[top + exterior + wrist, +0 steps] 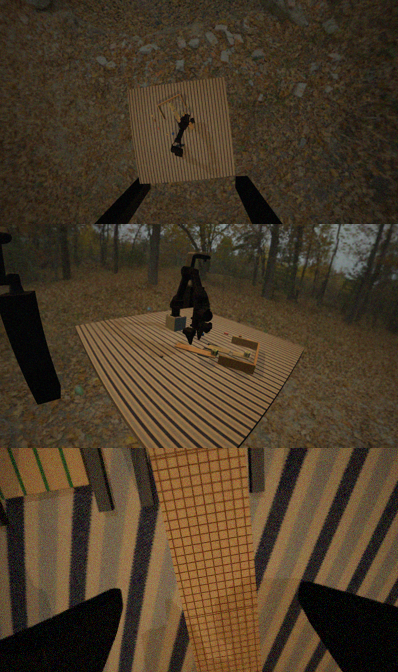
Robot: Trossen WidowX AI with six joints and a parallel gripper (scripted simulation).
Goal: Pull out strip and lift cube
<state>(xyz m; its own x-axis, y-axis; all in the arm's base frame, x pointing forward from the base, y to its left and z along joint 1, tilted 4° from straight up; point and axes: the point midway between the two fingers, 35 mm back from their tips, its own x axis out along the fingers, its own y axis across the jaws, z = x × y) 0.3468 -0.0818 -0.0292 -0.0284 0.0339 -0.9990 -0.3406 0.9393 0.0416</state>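
Near-black arm [180, 135] [196, 290]; bulky joints; pointed, tapering fingertips [189, 340].

Here's the top view, hung high overhead and looking steeply down, far enough back to fit the whole square slatted wooden platform [211, 97] [178, 390] and the leafy ground around it! Over to the exterior: well back, above platform level, looking obliquely down across the slats towards the trees. And the wrist goes in closest, looking down at an orange strip with a dark grid [212, 548] [192, 349] between the black gripper's fingertips [194, 341]! Exterior and wrist share that strip; top and exterior share the platform.
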